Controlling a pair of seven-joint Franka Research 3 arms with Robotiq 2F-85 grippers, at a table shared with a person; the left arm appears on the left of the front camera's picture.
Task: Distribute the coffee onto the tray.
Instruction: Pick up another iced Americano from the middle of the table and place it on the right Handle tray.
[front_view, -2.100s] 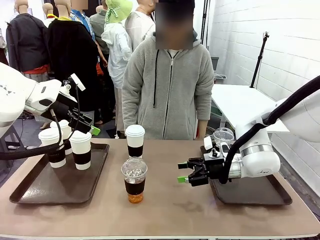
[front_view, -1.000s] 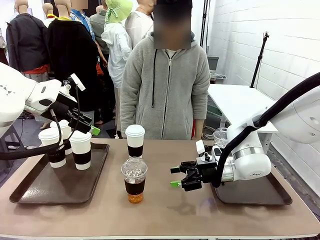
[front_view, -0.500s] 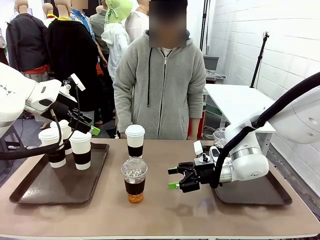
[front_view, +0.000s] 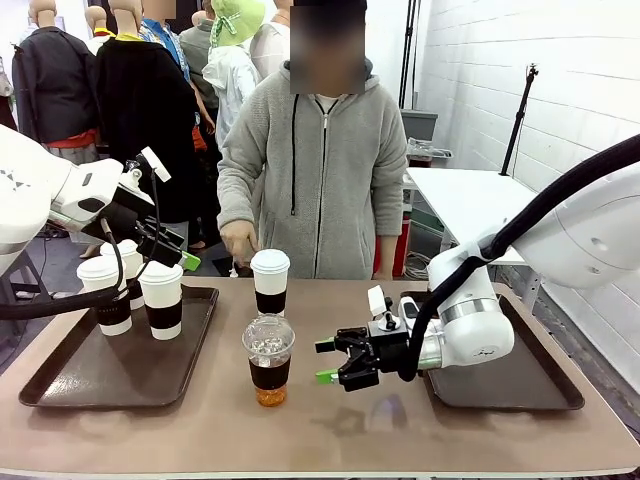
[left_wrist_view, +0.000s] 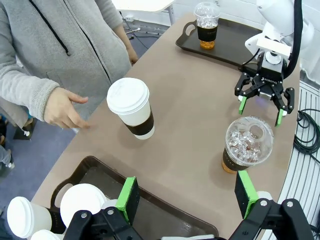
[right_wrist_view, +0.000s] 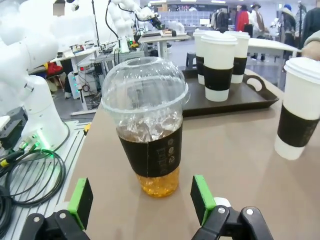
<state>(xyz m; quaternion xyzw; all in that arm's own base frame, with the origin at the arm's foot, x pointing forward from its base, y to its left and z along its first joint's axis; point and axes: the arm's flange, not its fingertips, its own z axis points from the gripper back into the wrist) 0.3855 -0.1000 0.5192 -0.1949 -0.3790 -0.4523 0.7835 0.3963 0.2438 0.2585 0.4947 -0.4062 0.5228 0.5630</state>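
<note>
Hovering just right of the mid-surface amber cup (front_view: 268, 360), right gripper (front_view: 326, 362) is holding jaws spread, empty. Three white cups (front_view: 160, 295) are sitting on left tray (front_view: 70, 380), second amber cup (left_wrist_view: 206, 25) on right tray (front_view: 520, 385); two cups remaining. Left gripper (left_wrist_view: 186, 197), jaws spread, is hanging over left tray. Person's hand (front_view: 238, 240) is hovering by far white cup (front_view: 270, 282).

- Smooth white right arm (front_view: 470, 325), silver wrist ring, thick black cable (front_view: 545, 210) along it.
- White left arm (front_view: 30, 185) too, thin black wires (front_view: 157, 205).
- Black right gripper (front_view: 324, 362) and left gripper (left_wrist_view: 187, 196), green pads (right_wrist_view: 80, 196).
- The person (front_view: 320, 150): grey zip hoodie (front_view: 350, 190), dark drawstrings.
</note>
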